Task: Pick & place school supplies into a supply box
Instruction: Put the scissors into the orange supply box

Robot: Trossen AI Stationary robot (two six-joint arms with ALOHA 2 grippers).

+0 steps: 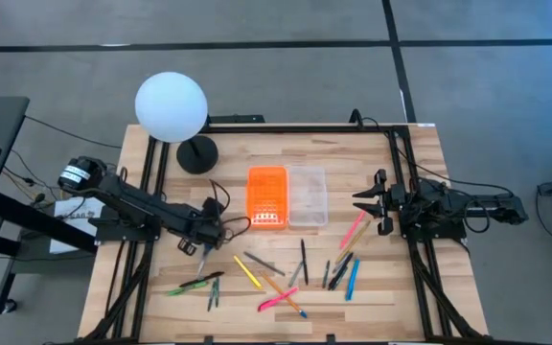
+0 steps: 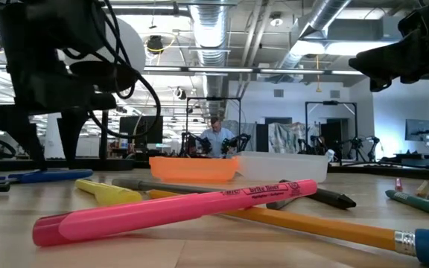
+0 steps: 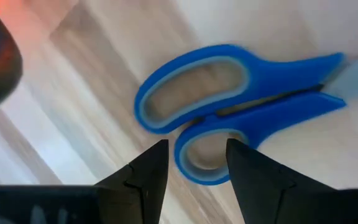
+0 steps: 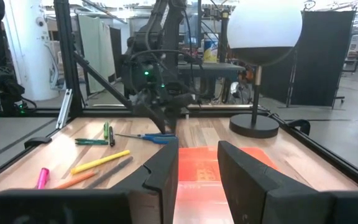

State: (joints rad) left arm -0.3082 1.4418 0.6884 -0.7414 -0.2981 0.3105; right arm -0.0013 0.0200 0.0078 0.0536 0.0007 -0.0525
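Observation:
Small blue-handled scissors (image 3: 241, 87) lie flat on the wooden table, left of the supply box. My left gripper (image 3: 196, 149) hangs just above them, pointing steeply down and open, its fingertips on either side of the smaller handle loop (image 3: 197, 163); I see no touch. In the high view the gripper (image 1: 207, 235) covers the handles, and only the blades (image 1: 202, 259) show. The supply box lies open: orange lid (image 1: 266, 198) beside clear tray (image 1: 307, 195). Pens, pencils and markers, among them a pink one (image 1: 278, 300) and a yellow one (image 1: 246, 271), lie scattered nearer the front edge. My right gripper (image 4: 197, 155) waits open at the table's right edge.
A white globe lamp (image 1: 171, 107) on a black foot (image 1: 197, 153) stands at the far left of the table. Green pens (image 1: 195, 285) lie close in front of the scissors. A black frame (image 1: 396, 172) rims the table. A person sits far behind in the room.

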